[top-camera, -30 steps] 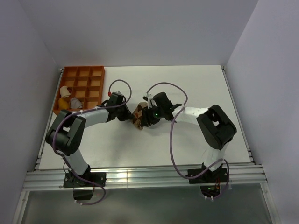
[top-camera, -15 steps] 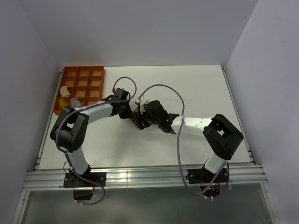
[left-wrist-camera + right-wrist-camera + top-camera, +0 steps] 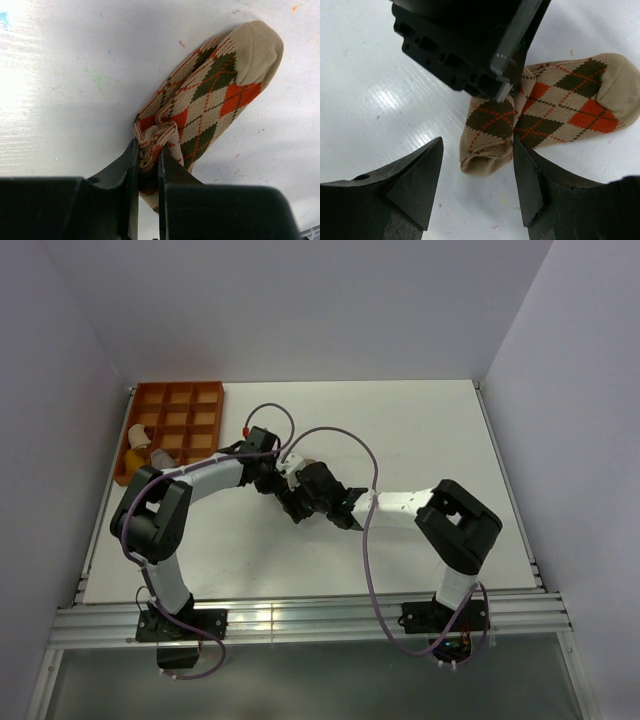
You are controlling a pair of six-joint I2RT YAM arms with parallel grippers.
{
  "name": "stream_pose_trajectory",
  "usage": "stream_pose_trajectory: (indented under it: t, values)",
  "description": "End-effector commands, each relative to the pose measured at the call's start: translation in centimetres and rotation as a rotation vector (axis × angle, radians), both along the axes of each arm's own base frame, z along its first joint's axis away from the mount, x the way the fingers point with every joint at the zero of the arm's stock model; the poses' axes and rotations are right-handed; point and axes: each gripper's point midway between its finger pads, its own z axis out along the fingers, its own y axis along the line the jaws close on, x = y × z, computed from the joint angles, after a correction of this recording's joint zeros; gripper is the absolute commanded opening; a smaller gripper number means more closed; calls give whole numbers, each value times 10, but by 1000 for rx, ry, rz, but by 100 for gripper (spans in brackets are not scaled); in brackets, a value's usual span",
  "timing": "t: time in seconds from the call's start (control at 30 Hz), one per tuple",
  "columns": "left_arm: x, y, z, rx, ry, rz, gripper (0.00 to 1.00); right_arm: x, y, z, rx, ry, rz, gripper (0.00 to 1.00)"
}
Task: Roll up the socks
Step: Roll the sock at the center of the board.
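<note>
Subject item: a pair of argyle socks (image 3: 210, 95), tan with red and dark diamonds, lying flat on the white table (image 3: 75, 75). The two socks lie one on the other. In the left wrist view the pair's plain tan toe end points to about 1 o'clock and its body runs down toward 7 o'clock, where the fabric is bunched into a fold.

Left gripper (image 3: 148, 150): jaws nearly together, pinching that bunched fold between the two fingers. Cloth fills the narrow gap between them, and the fold stands slightly raised off the surface at the pinch.

Right gripper (image 3: 477, 145): jaws spread wide, holding nothing. In its own view the pair lies ahead of it, toe out at 3 o'clock. The folded tan end sits at 6 o'clock, in the gap between the two fingers and nearer the right-hand one. I cannot tell whether either finger touches the cloth. The black body of the left gripper enters that view from 12 o'clock and comes down onto the middle of the pair.

Overhead view: both grippers meet near the middle of the table, a little left of centre, and cover most of the pair.

Surroundings: an orange tray (image 3: 180, 390) of square compartments sits at the table's far-left corner, about 10 o'clock from the grippers and well apart from them. Pale and yellow objects (image 3: 140, 448) lie in its near-left compartments; I cannot identify them.
</note>
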Motion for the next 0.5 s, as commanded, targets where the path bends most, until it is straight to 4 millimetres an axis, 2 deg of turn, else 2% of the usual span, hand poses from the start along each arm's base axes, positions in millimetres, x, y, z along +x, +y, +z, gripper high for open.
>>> stream_pose_trajectory:
  t: [0.0,0.27,0.37,0.47]
  values:
    - [-15,15,-25,101,72,-20,0,18,16,22,9,-103,-11,65]
    - [-15,14,-26,101,76,-22,0,21,18,3,-69,-115,-31,65]
    - [-14,13,-25,100,73,-22,0,20,16,-7,-97,-100,-39,62]
    - [-14,11,-24,87,75,-29,1,17,14,-19,-126,-74,-33,53]
